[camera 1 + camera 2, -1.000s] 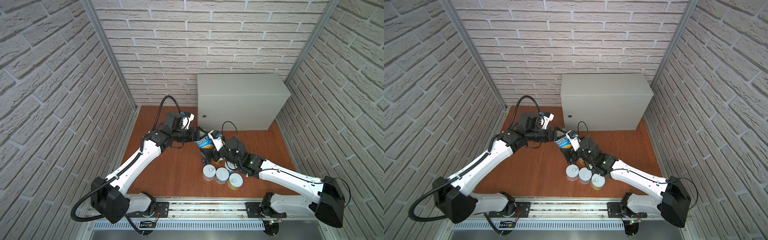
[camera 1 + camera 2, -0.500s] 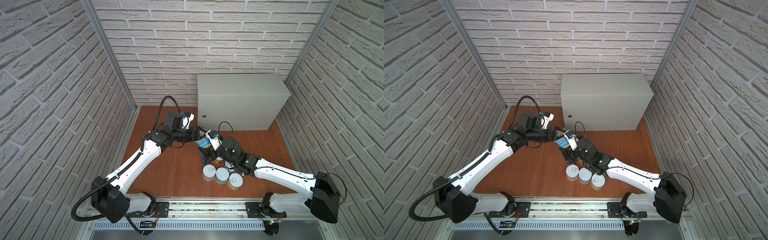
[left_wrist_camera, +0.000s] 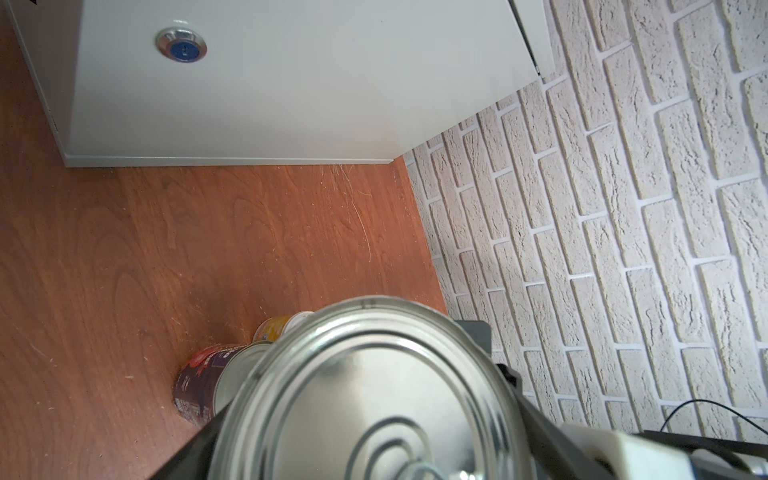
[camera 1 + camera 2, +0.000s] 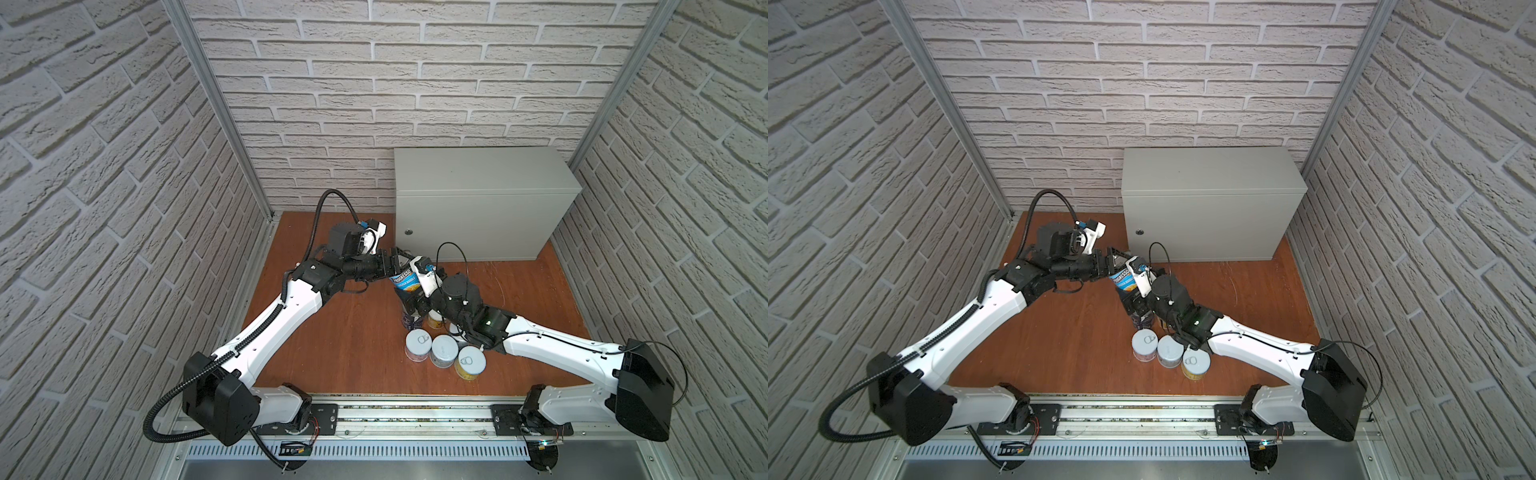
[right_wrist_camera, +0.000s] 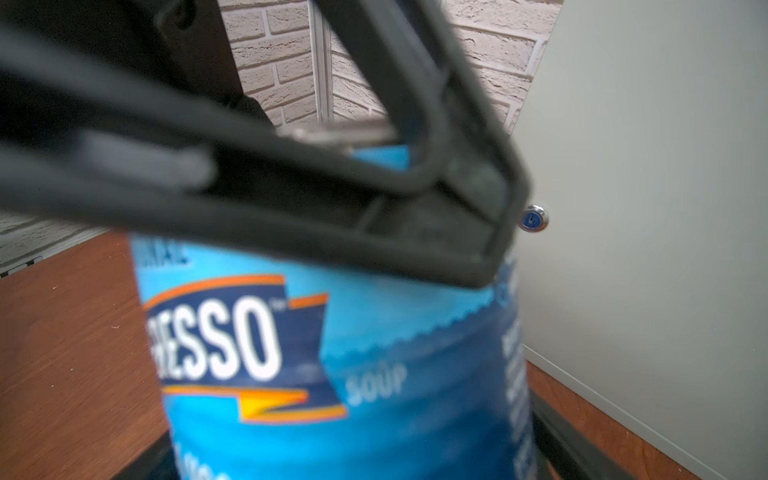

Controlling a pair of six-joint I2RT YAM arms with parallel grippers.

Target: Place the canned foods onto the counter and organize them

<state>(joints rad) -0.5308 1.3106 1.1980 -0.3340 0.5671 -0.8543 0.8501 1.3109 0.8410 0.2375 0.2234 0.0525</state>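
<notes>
1. Left gripper point(image 4: 397, 263) is clamping the blue Progresso soup can point(image 4: 405, 283) by its top, tilted above the floor point(image 4: 332, 332) near the counter point(image 4: 478, 174).
2. Right gripper point(image 4: 412, 305) is flanking its lower body; grip unclear.

Progresso can point(image 4: 1124, 281) aloft, in left gripper point(image 4: 1118, 263)

The Progresso can point(image 3: 374, 395) I carry shows a bare metal end, mirror-bright and ribbed in rings. Its blue paper label looks glossy. The dark can point(image 3: 199, 380) has a shiny printed wrap too. The counter point(image 3: 291, 91) is smooth painted metal in satin grey, with a polished chrome-ringed lock point(image 3: 181, 44). The floor point(image 3: 145, 249) is wood grain, smooth but finely scratched. The walls point(image 3: 623, 208) look rough and matt. My arm shells point(image 4: 282, 320) are glossy white plastic.
</notes>
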